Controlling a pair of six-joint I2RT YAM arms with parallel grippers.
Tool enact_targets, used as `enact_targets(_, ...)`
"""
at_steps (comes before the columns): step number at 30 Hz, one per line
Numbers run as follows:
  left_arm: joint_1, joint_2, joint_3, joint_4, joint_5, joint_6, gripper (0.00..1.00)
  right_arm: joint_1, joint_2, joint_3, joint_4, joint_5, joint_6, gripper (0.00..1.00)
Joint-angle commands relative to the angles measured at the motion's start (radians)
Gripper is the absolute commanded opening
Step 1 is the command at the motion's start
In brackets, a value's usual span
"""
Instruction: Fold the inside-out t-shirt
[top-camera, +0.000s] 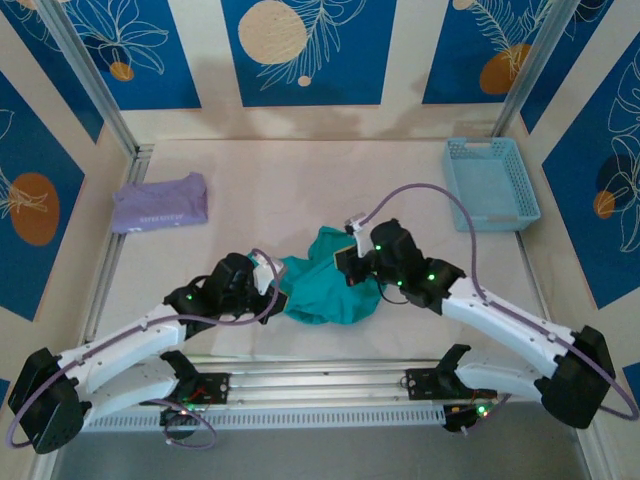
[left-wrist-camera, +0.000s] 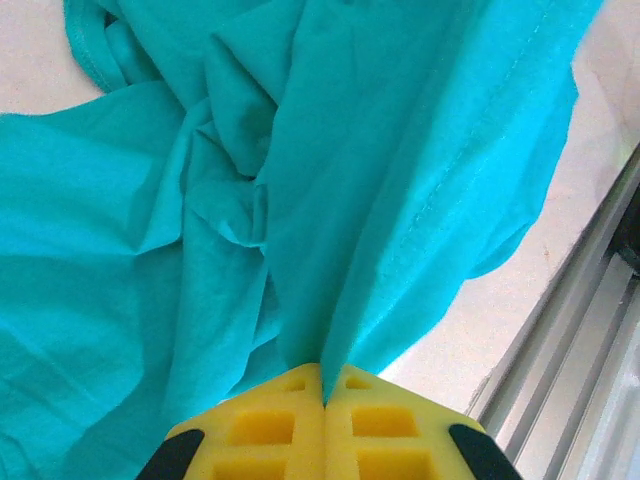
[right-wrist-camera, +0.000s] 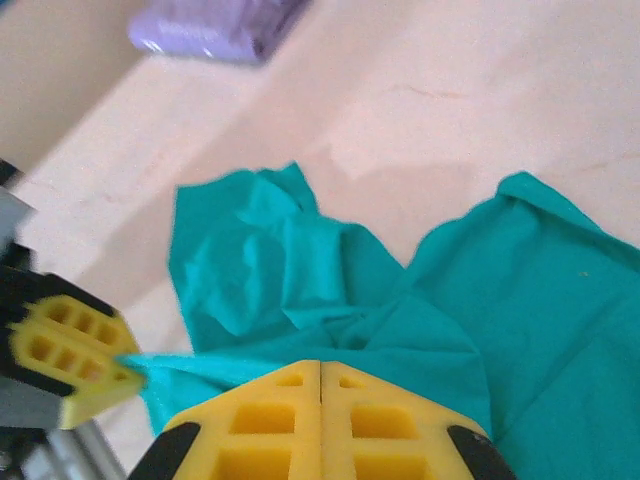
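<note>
Teal t-shirt (top-camera: 325, 290) lies crumpled, pinched in left fingers (left-wrist-camera: 262, 432).

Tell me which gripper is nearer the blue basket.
Right. The right gripper, shut on nothing, sits below and left of the blue basket. The left gripper, shut on the teal t-shirt, lies even farther left.

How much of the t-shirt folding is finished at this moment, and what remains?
Done: only the left grip is taken. The left gripper is shut on the teal t-shirt and the right gripper is shut on nothing. In hand: the shirt is a crumpled heap between them on the table. Remaining: probably spreading it flat and making every fold; no neat fold shows yet.
</note>
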Motion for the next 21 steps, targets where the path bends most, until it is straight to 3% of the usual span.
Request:
enact_targets(1,-0.006,-0.015,-0.020,0.064,0.057,-0.020,0.00,-0.041,-0.026,-0.027,0.027,-0.169,0.053,0.00)
enact_targets(6,-0.007,-0.015,-0.035,0.100,0.078,-0.030,0.00,-0.151,-0.057,-0.046,0.043,-0.344,0.079,0.00)
enact_targets(11,-0.005,-0.056,-0.036,0.140,0.068,-0.077,0.00,-0.159,0.010,-0.022,0.006,-0.372,0.077,0.00)
enact_targets(16,0.030,-0.103,0.045,-0.087,-0.152,-0.127,0.00,-0.152,0.059,0.038,-0.138,-0.314,0.037,0.29)
enact_targets(21,0.071,-0.141,0.063,-0.196,-0.247,-0.154,0.00,-0.233,0.047,0.010,-0.224,-0.073,0.044,0.47)
